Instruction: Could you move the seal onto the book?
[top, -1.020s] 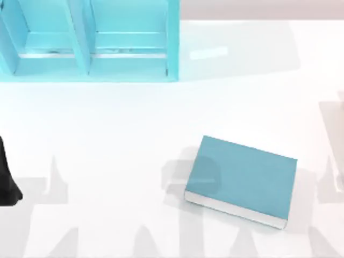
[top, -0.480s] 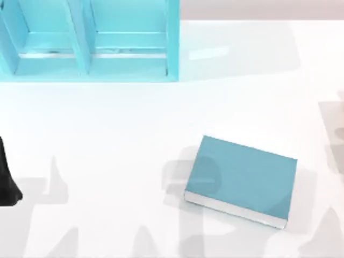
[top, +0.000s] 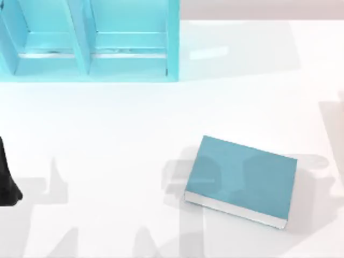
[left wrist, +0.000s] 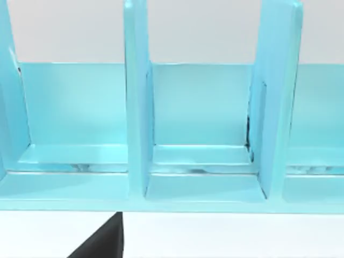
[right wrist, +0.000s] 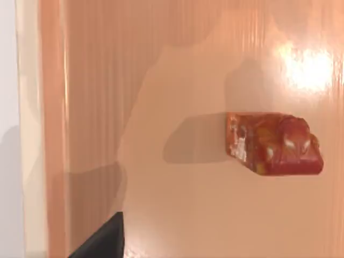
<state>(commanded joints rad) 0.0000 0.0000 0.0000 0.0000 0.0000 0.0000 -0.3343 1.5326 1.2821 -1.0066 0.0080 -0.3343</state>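
Observation:
The book [top: 242, 180], teal-blue with white page edges, lies flat on the white table right of centre in the top view, and nothing rests on it. In the right wrist view the seal [right wrist: 274, 142], an amber-orange block with a dark red rounded end, rests on a glossy peach-orange surface [right wrist: 177, 215]. A dark part of my right gripper [right wrist: 102, 242] shows at that view's edge, well apart from the seal. My left arm [top: 6, 177] is parked at the table's left edge, and a dark bit of its gripper [left wrist: 102, 242] faces the shelf.
A large bright cyan shelf unit [top: 88, 40] with upright dividers stands at the table's back left, and its compartments [left wrist: 201, 118] show in the left wrist view. The peach-orange surface has a raised border [right wrist: 51, 134] along one side. Grey shadows fall over the table's right and front.
The grey shadows at the table's right have slid leftwards and now fall across the book. The book and my left arm have stayed where they were.

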